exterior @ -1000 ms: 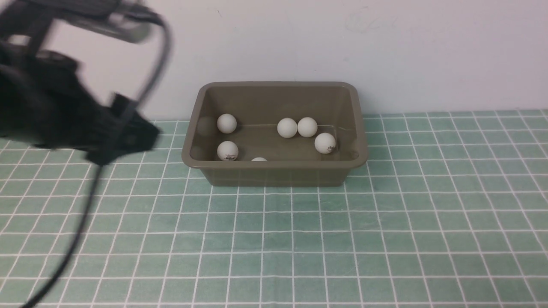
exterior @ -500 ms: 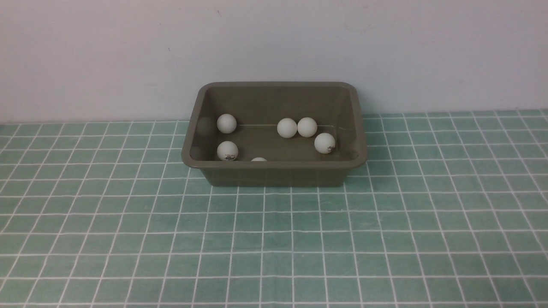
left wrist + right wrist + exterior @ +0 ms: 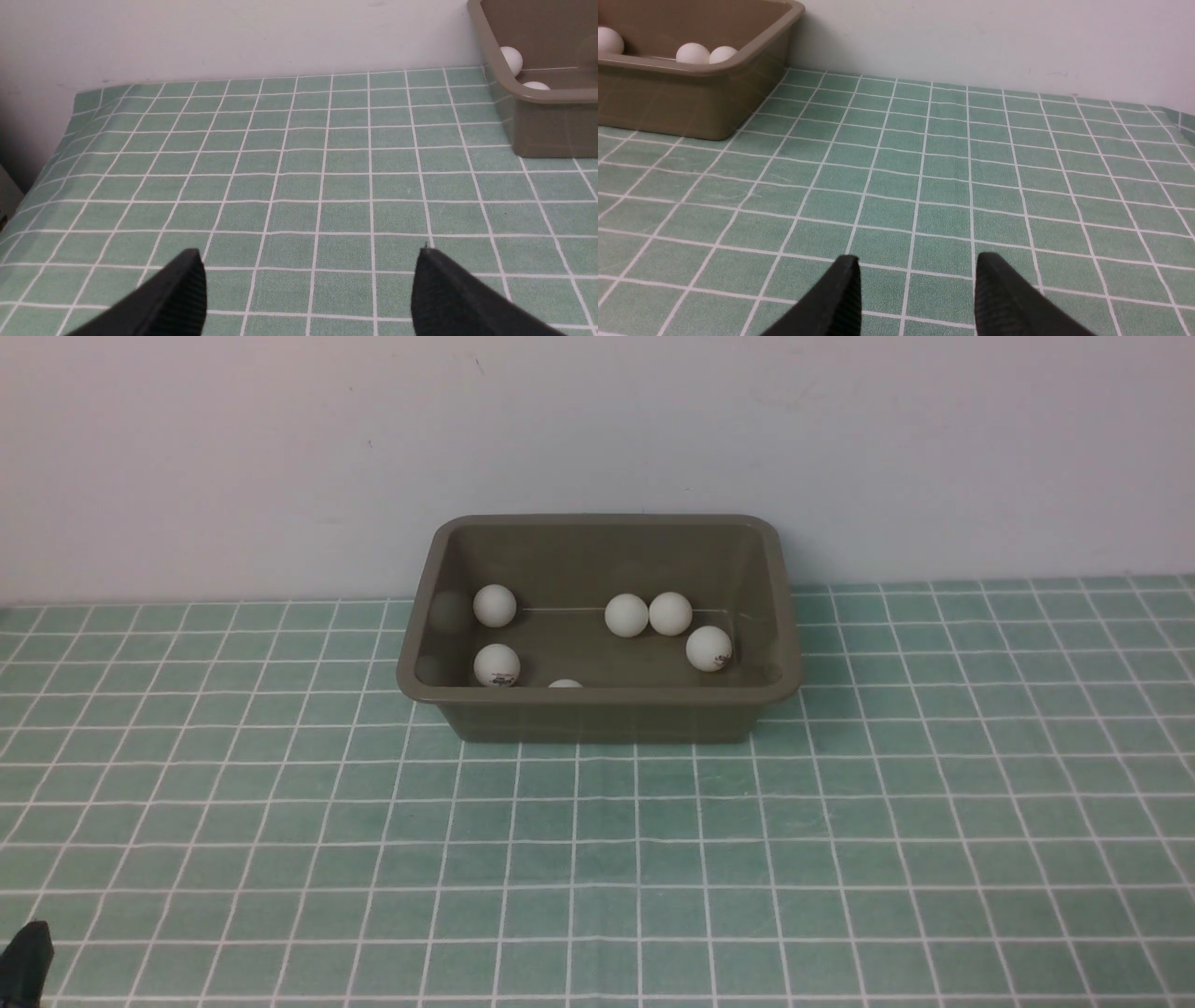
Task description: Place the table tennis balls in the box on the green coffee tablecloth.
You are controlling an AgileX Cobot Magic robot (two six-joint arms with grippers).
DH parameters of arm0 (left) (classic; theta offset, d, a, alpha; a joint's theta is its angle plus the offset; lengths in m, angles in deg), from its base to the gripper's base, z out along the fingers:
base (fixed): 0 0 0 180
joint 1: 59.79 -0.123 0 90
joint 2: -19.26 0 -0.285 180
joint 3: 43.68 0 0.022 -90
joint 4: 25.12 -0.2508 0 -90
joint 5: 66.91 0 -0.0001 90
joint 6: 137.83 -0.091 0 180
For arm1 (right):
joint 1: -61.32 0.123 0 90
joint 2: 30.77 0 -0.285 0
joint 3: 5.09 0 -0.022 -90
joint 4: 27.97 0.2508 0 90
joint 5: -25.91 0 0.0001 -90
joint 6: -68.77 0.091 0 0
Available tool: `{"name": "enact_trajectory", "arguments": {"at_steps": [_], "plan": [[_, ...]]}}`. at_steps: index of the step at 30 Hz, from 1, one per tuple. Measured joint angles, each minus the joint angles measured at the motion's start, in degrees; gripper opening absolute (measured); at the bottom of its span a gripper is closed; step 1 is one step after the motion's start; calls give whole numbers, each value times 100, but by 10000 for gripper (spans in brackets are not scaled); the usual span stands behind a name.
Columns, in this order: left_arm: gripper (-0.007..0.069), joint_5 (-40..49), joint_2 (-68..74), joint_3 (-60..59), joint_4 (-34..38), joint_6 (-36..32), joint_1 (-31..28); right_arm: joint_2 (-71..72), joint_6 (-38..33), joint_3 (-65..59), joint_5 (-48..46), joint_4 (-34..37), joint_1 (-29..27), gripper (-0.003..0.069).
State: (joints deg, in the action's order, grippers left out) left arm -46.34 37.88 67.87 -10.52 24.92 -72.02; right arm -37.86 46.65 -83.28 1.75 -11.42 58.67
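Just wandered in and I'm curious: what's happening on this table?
A two-armed robot is at a table with table tennis balls in a brown box on a green checked tablecloth. Six balls show inside the box; none lies on the cloth in view. The left claw and right claw are both empty, jaws apart, low over the cloth.

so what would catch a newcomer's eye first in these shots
The olive-brown box at the back of the green checked cloth, against the wall, stands out first. Next come the white balls scattered inside it, six showing, one half hidden by the near rim. Both claws hang low over bare cloth, holding nothing.
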Motion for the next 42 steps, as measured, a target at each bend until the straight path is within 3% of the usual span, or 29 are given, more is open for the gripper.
{"name": "enact_trajectory", "arguments": {"at_steps": [11,16,25,42], "plan": [[532,-5,-90,-2,-56,-17,0,0,0,0,0,0,0,316],[532,58,-422,-71,-631,62,0,0,0,0,0,0,0,316],[532,339,-773,-571,-1630,1360,11,0,0,0,0,0,0,316],[532,331,-1145,-984,-1222,1420,221,0,0,0,0,0,0,316]]}}
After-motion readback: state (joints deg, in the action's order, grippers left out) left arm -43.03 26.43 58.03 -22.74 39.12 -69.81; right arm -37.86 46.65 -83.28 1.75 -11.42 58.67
